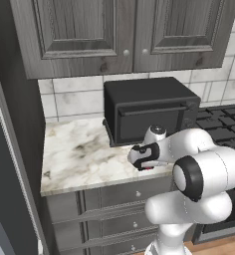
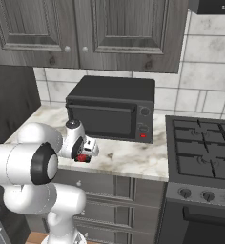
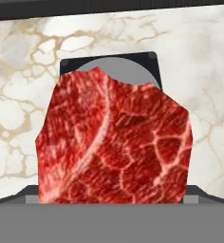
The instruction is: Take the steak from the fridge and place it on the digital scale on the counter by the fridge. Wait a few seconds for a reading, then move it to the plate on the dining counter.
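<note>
— Where the counter (image 1: 79, 154) meets the toaster oven (image 1: 149, 107), what is seen?
— The steak (image 3: 114, 142) is seen just above the digital scale (image 3: 147, 64); the gripper (image 1: 147, 167) is held over it, fingers spread wide; the steak is gripped.

Marbled raw-red steak (image 3: 114, 142) held above matt black scale (image 3: 69, 64); veined glossy marble surface (image 1: 74, 154); grainy grey wood cabinets (image 1: 74, 35).

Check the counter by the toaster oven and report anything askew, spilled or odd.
Nothing spilled or damaged. The steak is held above the digital scale and hides most of it, so only the scale's far edge and corners show past the meat. The toaster oven sits square on the counter, door shut.
</note>
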Motion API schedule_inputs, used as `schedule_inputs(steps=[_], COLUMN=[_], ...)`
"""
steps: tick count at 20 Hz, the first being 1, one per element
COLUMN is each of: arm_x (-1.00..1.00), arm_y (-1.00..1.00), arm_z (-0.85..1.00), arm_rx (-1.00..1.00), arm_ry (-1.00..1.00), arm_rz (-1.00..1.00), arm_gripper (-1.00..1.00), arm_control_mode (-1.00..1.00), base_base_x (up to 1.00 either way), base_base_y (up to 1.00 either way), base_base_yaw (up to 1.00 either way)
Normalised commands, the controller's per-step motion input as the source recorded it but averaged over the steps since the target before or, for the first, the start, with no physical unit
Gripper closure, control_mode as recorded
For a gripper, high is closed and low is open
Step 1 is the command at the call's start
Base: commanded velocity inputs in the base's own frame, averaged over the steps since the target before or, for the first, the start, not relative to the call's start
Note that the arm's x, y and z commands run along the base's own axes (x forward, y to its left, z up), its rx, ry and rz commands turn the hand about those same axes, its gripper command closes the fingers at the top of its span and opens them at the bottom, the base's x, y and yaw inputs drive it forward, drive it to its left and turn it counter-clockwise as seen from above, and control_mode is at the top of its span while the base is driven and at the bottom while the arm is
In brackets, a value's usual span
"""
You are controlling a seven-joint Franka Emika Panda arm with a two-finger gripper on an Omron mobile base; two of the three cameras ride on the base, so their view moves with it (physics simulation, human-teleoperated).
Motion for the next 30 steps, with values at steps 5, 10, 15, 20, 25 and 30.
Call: schedule_inputs(steps=[5,10,15,20,25,30], arm_x=[0.0,0.0,0.0,0.01,-0.05,-0.26], arm_y=[0.0,0.0,0.0,0.0,-0.14,-0.24], arm_z=[0.0,0.0,0.0,0.11,0.89,0.99], arm_rx=[0.0,0.0,0.0,0.0,0.0,0.0], arm_ry=[0.0,0.0,0.0,0.0,0.0,0.0], arm_rz=[0.0,0.0,0.0,0.0,0.0,0.0], arm_gripper=[-1.0,1.0,1.0,1.0,1.0,1.0], arm_control_mode=[-1.0,-1.0,-1.0,-1.0,-1.0,-1.0], base_base_x=[0.0,0.0,0.0,0.0,0.0,0.0], base_base_y=[0.0,0.0,0.0,0.0,0.0,0.0], base_base_yaw=[0.0,0.0,0.0,0.0,0.0,0.0])
